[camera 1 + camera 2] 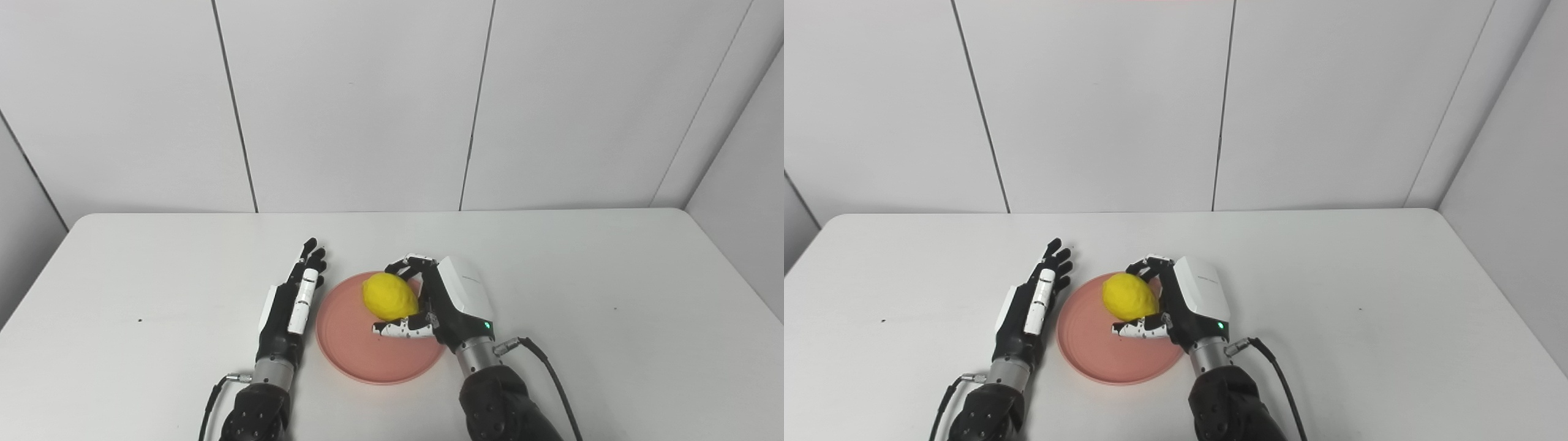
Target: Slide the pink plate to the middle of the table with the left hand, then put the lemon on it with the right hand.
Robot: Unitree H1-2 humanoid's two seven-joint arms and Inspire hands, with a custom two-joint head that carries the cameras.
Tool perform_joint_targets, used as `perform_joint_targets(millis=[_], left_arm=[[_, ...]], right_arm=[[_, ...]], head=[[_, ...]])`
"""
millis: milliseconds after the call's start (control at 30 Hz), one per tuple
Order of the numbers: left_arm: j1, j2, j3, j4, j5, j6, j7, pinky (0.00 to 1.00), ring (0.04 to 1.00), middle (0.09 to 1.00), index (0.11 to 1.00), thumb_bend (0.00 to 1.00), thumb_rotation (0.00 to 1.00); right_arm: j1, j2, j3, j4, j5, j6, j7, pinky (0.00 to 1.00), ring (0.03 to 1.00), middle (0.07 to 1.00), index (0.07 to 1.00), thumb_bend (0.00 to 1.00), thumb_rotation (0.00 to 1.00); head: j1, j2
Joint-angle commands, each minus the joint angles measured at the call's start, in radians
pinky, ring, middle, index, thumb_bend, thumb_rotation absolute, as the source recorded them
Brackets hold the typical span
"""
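Observation:
The pink plate (355, 352) lies near the table's front middle. A yellow lemon (389, 296) is over its far part, held in my right hand (438, 300), whose fingers curl around the far side and whose thumb lies under the near side. I cannot tell whether the lemon touches the plate. My left hand (293, 303) is held on its edge, palm towards the plate, just left of the plate's rim, fingers stretched out and pointing away, holding nothing.
The white table (582, 275) has bare surface to the left, right and behind the plate. Grey wall panels stand behind its far edge. A cable (551, 373) trails from my right wrist.

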Motion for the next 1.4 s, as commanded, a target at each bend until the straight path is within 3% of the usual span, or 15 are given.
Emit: perform_joint_targets(millis=[0,700,833,967,1033,1167,1200,1367], left_arm=[[-0.007,-0.025,-0.016,-0.006,0.008,0.007,0.000,0.92,0.929,0.940,0.942,0.50,1.00],[-0.006,-0.026,-0.013,-0.015,-0.003,0.018,-0.005,0.93,0.938,0.945,0.947,0.50,1.00],[-0.008,-0.024,-0.012,-0.006,-0.006,0.007,-0.007,0.94,0.937,0.947,0.950,0.51,1.00],[-0.009,-0.023,-0.012,-0.006,-0.004,0.008,-0.006,0.93,0.936,0.945,0.950,0.51,1.00],[-0.010,-0.023,-0.012,-0.005,-0.007,0.005,-0.008,0.93,0.938,0.947,0.951,0.51,1.00],[-0.011,-0.024,-0.008,-0.005,-0.010,0.014,-0.007,0.93,0.937,0.946,0.950,0.50,1.00],[-0.012,-0.024,-0.008,-0.004,-0.013,0.013,-0.008,0.93,0.938,0.947,0.951,0.50,1.00],[-0.013,-0.022,-0.008,0.003,-0.017,0.003,-0.011,0.94,0.940,0.949,0.953,0.50,1.00]], right_arm=[[-0.048,0.017,0.001,-0.010,-0.009,-0.035,-0.007,0.08,0.137,0.469,0.489,0.53,0.00],[-0.046,-0.015,0.048,0.064,-0.025,-0.088,0.003,0.16,0.212,0.470,0.490,0.52,0.00],[-0.043,-0.018,0.045,0.065,-0.029,-0.094,-0.002,0.24,0.290,0.474,0.491,0.52,0.00],[-0.043,-0.021,0.043,0.071,-0.036,-0.115,-0.015,0.26,0.305,0.474,0.491,0.52,0.00],[-0.042,-0.022,0.041,0.069,-0.037,-0.116,-0.016,0.31,0.346,0.477,0.492,0.52,0.00],[-0.041,-0.027,0.045,0.058,-0.056,-0.108,-0.013,0.57,0.587,0.490,0.501,0.52,0.00],[-0.041,-0.029,0.045,0.058,-0.057,-0.109,-0.011,0.63,0.637,0.578,0.494,0.51,0.06],[-0.040,-0.039,0.052,0.043,-0.053,-0.120,0.004,0.73,0.734,0.720,0.498,0.51,0.14]], head=[[0.001,0.000],[-0.007,0.002],[-0.008,0.001],[-0.011,0.001],[-0.013,0.001],[-0.015,0.001],[-0.014,0.000],[-0.018,0.000]])
